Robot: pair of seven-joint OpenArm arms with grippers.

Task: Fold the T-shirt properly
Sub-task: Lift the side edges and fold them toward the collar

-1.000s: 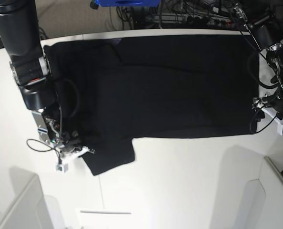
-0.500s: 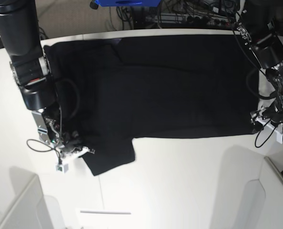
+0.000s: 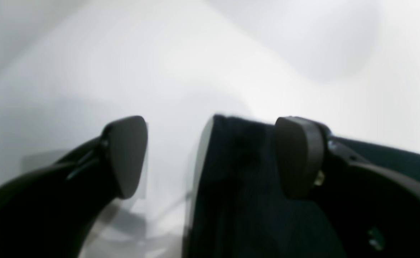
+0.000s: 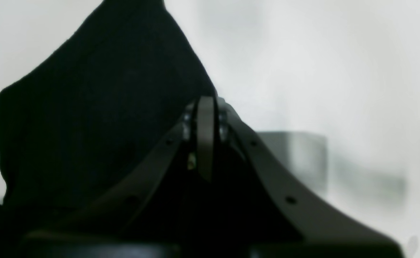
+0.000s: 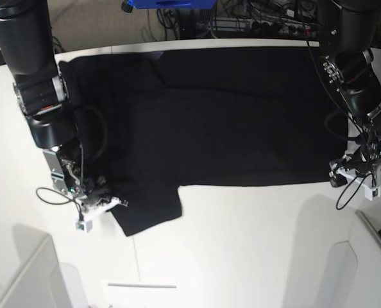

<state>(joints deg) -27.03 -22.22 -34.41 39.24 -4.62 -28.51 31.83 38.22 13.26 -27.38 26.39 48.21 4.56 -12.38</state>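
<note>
T-shirt (image 5: 229, 115) cloth lies between the wide-open jaws of the left gripper (image 3: 210, 157) at the hem corner; the right gripper (image 4: 205, 143) has its jaws pressed together at the sleeve, seemingly pinching cloth, though blur hides the contact; the step looks like taking both near corners for a fold, so next the left must close; the garment lies flat on the white bench (image 5: 242, 244), long axis across the base view, hem toward the left arm.
</note>
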